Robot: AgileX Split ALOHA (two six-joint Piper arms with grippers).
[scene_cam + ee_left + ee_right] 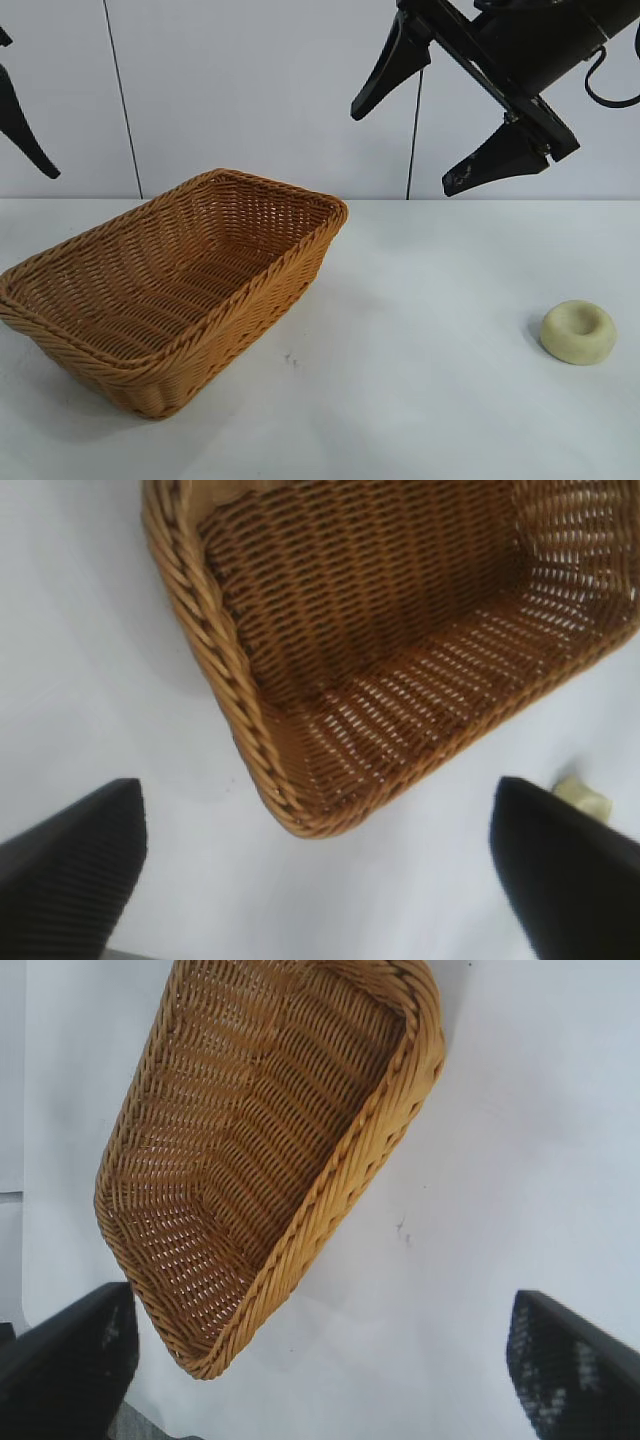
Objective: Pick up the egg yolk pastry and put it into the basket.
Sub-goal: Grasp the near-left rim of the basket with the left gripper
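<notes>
Pastry (578, 332) sits on the table (420, 400) near its right edge, well apart from the basket (175, 290) at the left; basket is empty. Right gripper (430, 125) hangs high above the table's back, jaws wide open, holding nothing. Left gripper (20, 115) is up at the left edge, also spread open and empty. Pastry looks light, soft, squashable: take it across the outer rim, gentle squeeze, not by the dimple.
</notes>
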